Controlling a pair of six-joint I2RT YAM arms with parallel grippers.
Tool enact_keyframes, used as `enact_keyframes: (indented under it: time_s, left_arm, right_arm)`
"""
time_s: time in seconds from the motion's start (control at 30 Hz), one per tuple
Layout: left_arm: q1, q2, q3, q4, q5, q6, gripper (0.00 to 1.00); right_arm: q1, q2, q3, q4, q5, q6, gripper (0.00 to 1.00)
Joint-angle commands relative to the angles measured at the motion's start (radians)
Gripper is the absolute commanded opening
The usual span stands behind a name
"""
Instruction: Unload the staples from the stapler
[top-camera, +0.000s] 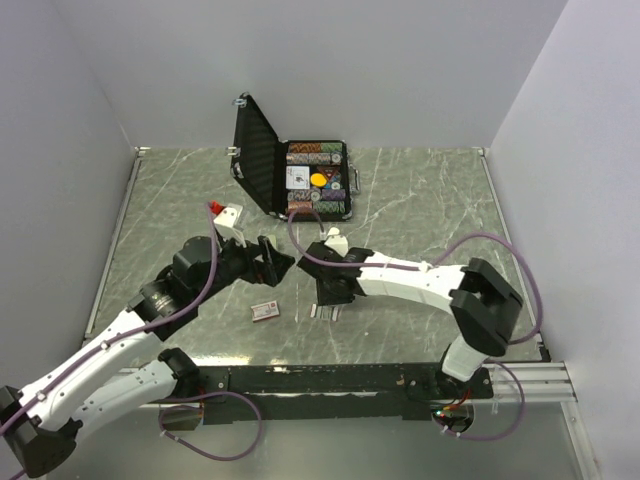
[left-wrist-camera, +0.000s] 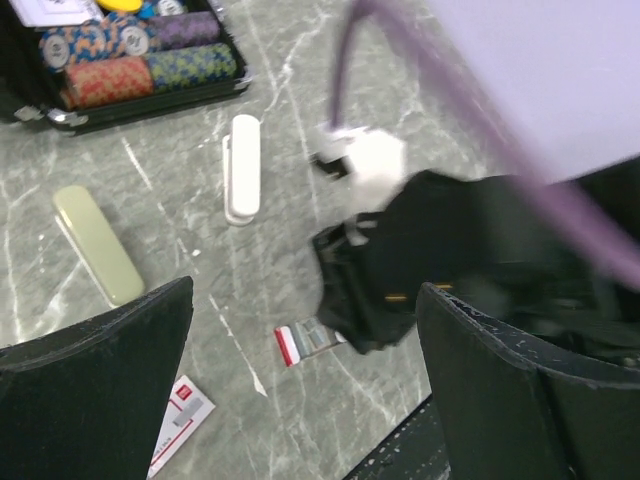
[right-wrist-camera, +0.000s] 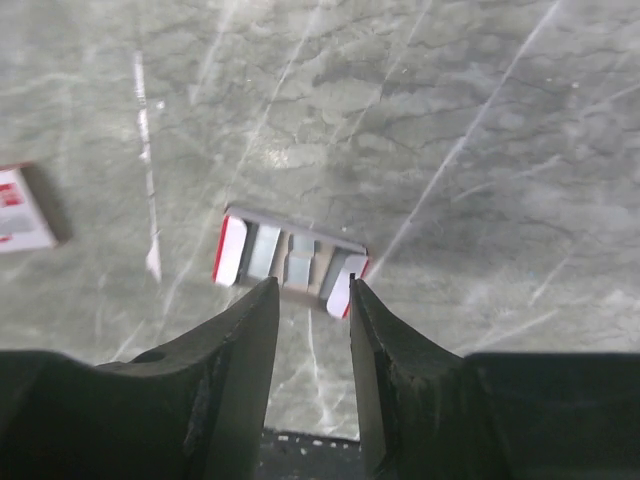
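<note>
Several short silvery staples (right-wrist-camera: 299, 258) lie in a small open cardboard tray (right-wrist-camera: 231, 250) with red-and-white end flaps, flat on the table. My right gripper (right-wrist-camera: 311, 288) hangs just short of the tray, its fingers apart with nothing between them. From above, the right gripper (top-camera: 328, 302) points down at the tray (top-camera: 325, 313). A white stapler (left-wrist-camera: 243, 166) and a pale green stapler-like bar (left-wrist-camera: 97, 244) lie farther off. My left gripper (left-wrist-camera: 305, 292) is wide open and empty, facing the tray (left-wrist-camera: 306, 343). In the top view the left gripper (top-camera: 277, 262) is left of the right one.
An open black case (top-camera: 262, 152) of poker chips stands at the back middle. A small flat red-and-white box (top-camera: 265, 311) lies between the arms, and the red-and-white box (left-wrist-camera: 180, 421) shows under my left finger. The black base rail (top-camera: 330, 378) runs along the near edge.
</note>
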Motion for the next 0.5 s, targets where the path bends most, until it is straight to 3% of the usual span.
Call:
enact_keyframes:
  time_s: [0.0, 0.23, 0.37, 0.47]
  left_arm:
    - [-0.003, 0.037, -0.018, -0.018, -0.08, -0.028, 0.96]
    - [-0.005, 0.097, -0.089, -0.079, -0.193, -0.198, 0.88]
    - [-0.005, 0.142, -0.136, -0.111, -0.23, -0.296, 0.63]
    - [-0.003, 0.16, -0.175, -0.134, -0.256, -0.365, 0.3]
  right_arm:
    - [-0.006, -0.11, -0.045, -0.039, 0.036, 0.026, 0.43]
    - [-0.02, -0.203, -0.185, 0.01, 0.026, 0.053, 0.44]
    - [-0.025, -0.216, -0.216, 0.031, 0.023, 0.043, 0.44]
    - [-0.028, -0.213, -0.228, 0.059, 0.01, 0.027, 0.44]
